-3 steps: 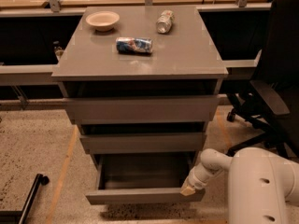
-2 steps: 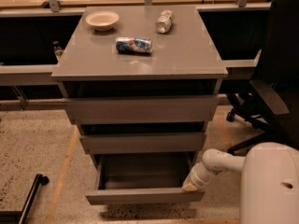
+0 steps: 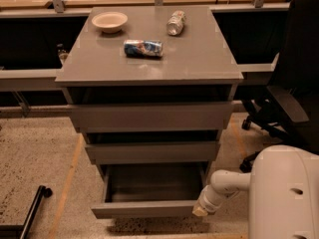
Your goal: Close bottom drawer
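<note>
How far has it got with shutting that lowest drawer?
Nothing looks finished yet: the bottom drawer is pulled well out, with its inside in plain view. In hand: the gripper is down at the right end of the drawer's front panel, seemingly placed to push. Left: the whole push, until that front sits back under the drawer above.

We look down on what seems to be an office or lab workspace. A grey drawer cabinet (image 3: 149,66) stands on a speckled hard floor (image 3: 30,153) marked with a tape line (image 3: 70,168). A long bench (image 3: 25,76) runs behind it, and a black swivel chair (image 3: 294,83) sits to the right. Our gripper (image 3: 200,210) is low down, at the right end of the open bottom drawer (image 3: 144,209).
</note>
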